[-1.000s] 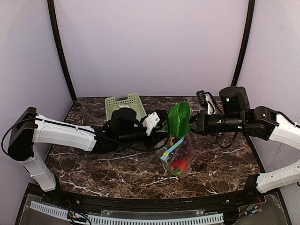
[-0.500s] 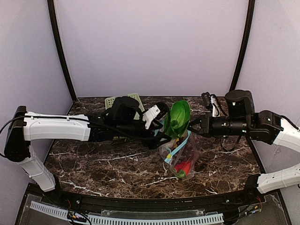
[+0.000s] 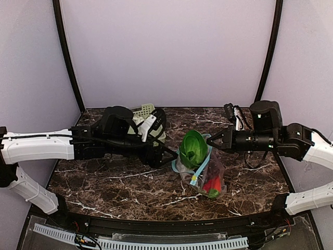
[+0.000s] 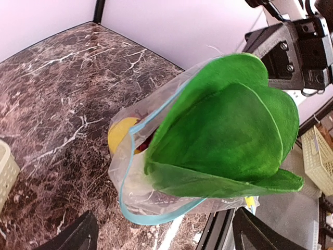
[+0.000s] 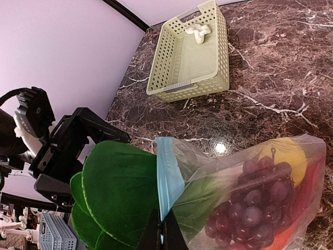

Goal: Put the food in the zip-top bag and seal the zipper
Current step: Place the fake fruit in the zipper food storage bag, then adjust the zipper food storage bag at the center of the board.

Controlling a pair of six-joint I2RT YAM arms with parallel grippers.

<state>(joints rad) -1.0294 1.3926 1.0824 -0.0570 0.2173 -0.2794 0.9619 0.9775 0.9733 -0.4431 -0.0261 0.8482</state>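
The zip-top bag [image 3: 204, 172] hangs by its mouth over the table, and my right gripper [image 5: 166, 235] is shut on the blue zipper [image 5: 169, 177] strip. Green bok choy [image 3: 193, 147] stands in the open mouth, its leaves sticking out above the rim. Inside the bag are purple grapes [image 5: 255, 204], a yellow lemon [image 5: 283, 151] and red chilli [image 3: 213, 183]. My left gripper [image 3: 167, 155] is open just left of the bag, with nothing between its fingers [image 4: 73, 237]. The zipper's yellow slider [image 4: 250, 201] sits at the end of the strip. White garlic [image 5: 199, 31] lies in the basket.
The pale green slotted basket [image 5: 190, 57] stands at the back left, partly hidden behind my left arm in the top view. Black frame posts rise at both back corners. The bag's lower end reaches the marble table [image 3: 104, 182].
My left gripper has opened, let go of the bok choy and drawn back to the left. The bok choy has sunk lower into the bag's mouth. The right gripper kept its grip.
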